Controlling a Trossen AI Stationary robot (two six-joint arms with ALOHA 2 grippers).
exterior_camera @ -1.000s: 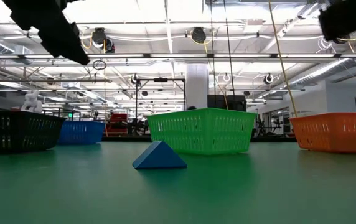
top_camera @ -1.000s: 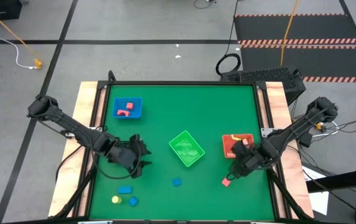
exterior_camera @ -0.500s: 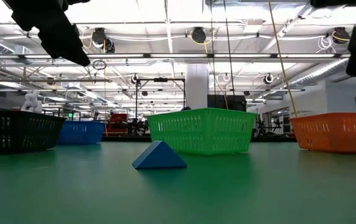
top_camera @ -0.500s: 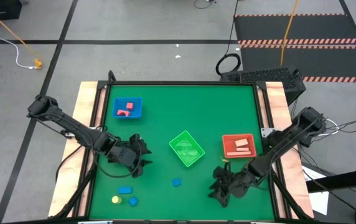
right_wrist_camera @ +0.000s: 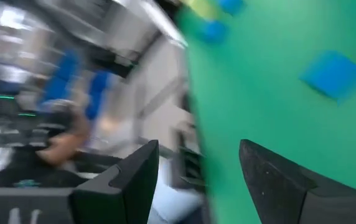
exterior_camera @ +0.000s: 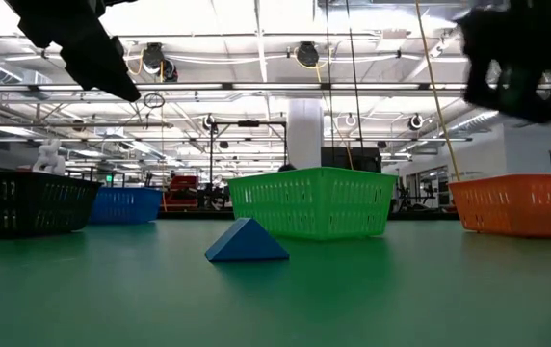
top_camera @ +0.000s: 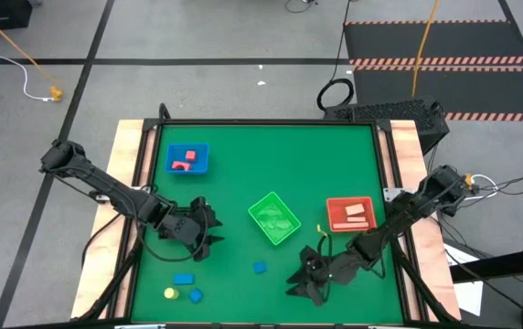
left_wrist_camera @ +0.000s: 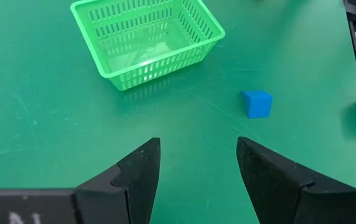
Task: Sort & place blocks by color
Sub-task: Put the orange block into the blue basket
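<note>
Two grippers hang over the green table point(top_camera: 335, 155), both with fingers apart and nothing between them. The left gripper point(top_camera: 208, 230) sits off the table's left side, its jaws pointing toward the green bin point(top_camera: 273, 217), which lies just ahead of it. Behind and farther out from that gripper is the blue bin point(top_camera: 187, 159), holding pink blocks point(top_camera: 182, 160). Nearer the front edge, below the left gripper, lie a blue bar point(top_camera: 184, 279), a yellow block point(top_camera: 169, 293) and a small blue block point(top_camera: 196, 295), close together. A lone blue wedge block point(top_camera: 259, 268) rests between the two grippers, ahead of the left one's open fingers point(left_wrist_camera: 142, 171) and just to the left of the right gripper point(top_camera: 303, 279). The right gripper hovers near the front edge, jaws spread and empty. Behind it stands the red bin point(top_camera: 350, 214) with three tan and pink pieces inside.
</note>
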